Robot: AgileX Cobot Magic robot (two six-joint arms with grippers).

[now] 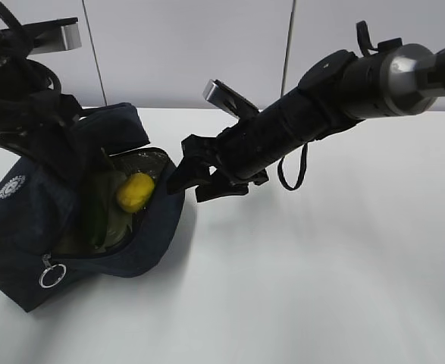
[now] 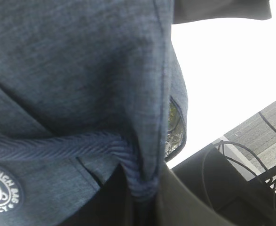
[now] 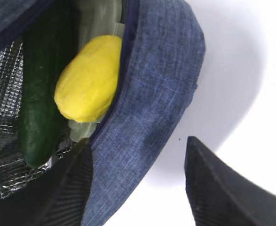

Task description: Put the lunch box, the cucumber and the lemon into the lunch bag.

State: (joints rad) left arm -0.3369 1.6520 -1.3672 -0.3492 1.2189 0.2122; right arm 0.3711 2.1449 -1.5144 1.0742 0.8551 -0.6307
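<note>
**Right end effector at the bag mouth; all three items inside**

The right end effector (image 1: 188,171) is open and empty, its two dark fingers (image 3: 222,188) spread with the bag's navy fabric wall and some white worktop (image 3: 250,94) between them. One finger sits at the fabric rim of the lunch bag (image 3: 152,94); contact cannot be confirmed.

Just beyond that rim, inside the bag, lies the lemon (image 3: 88,77): bright yellow, oval, matte, resting against the inner edge of the opening. On its far side from the end effector is the cucumber (image 3: 39,108), dark green and glossy, its long axis running roughly parallel to the rim. The pale surface beneath both is judged to be the lunch box (image 3: 98,19), mostly hidden.

The right arm is the nearer to the contents. With all items lodged in the bag, the placing appears complete; the coming move probably calls for closing the right fingers on the rim.

The left end effector is closed on the top of the bag: its wrist view is filled by navy fabric and a handle strap (image 2: 58,143).
</note>
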